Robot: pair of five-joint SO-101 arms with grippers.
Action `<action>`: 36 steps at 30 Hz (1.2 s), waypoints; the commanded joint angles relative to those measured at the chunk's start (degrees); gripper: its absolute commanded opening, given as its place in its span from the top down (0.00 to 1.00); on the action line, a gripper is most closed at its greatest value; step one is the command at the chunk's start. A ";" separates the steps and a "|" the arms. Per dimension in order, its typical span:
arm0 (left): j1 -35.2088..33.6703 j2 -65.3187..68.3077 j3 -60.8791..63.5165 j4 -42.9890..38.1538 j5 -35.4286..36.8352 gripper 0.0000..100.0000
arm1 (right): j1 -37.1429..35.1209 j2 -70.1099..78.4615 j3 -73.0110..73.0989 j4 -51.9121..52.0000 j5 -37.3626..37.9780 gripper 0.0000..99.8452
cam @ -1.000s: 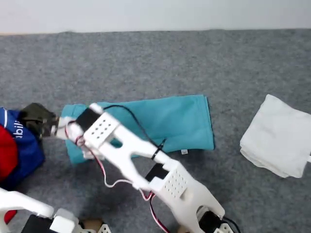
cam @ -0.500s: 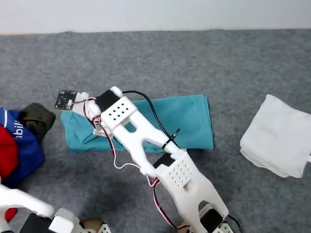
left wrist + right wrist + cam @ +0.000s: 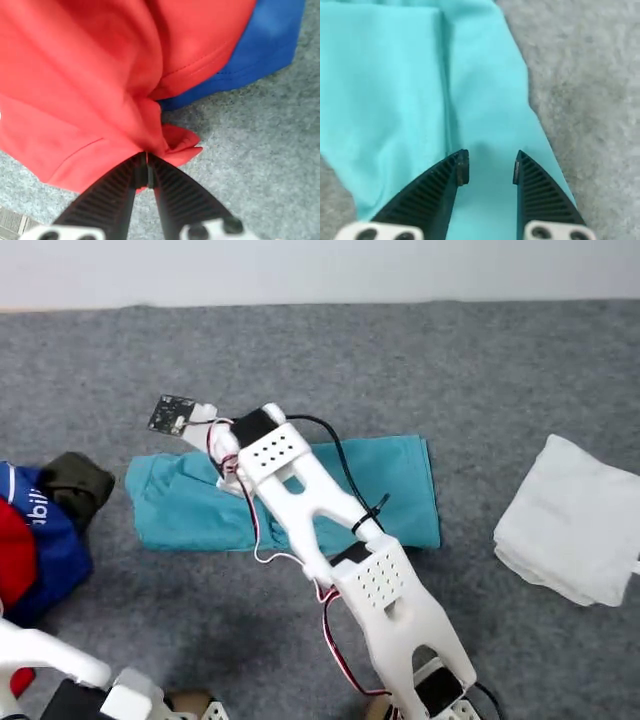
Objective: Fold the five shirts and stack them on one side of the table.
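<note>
A teal shirt (image 3: 390, 490) lies folded into a long strip in the middle of the table. My right arm (image 3: 275, 455) reaches over its left half. In the right wrist view my right gripper (image 3: 491, 167) is open just above the teal shirt (image 3: 395, 100), nothing between its fingers. A folded white shirt (image 3: 570, 525) rests at the right. At the left edge lie a red shirt (image 3: 12, 565), a blue shirt (image 3: 55, 550) and a dark olive one (image 3: 75, 485). My left gripper (image 3: 147, 172) is shut on a fold of the red shirt (image 3: 85, 75), beside the blue shirt (image 3: 260, 50).
Grey carpet-like table cover (image 3: 400, 360) is bare behind the teal shirt and between it and the white shirt. The left arm's base (image 3: 60, 670) sits at the front left corner. A pale wall borders the far edge.
My right arm has swung from the teal shirt's left end, near the olive shirt, back and to the right. The teal shirt's left end now lies spread out flatter.
</note>
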 commanded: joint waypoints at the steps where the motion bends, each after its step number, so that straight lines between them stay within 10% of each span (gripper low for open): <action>1: 0.70 -0.18 -1.54 0.26 -0.53 0.99 | 0.40 -1.80 -2.90 0.04 0.18 0.85; 10: 1.93 -0.62 -1.98 0.62 -0.44 0.99 | -2.95 -3.56 -6.68 15.08 -0.26 0.99; 36: 2.02 -0.70 -10.15 7.91 -0.35 0.99 | 9.98 -0.48 -23.91 24.48 -12.92 0.99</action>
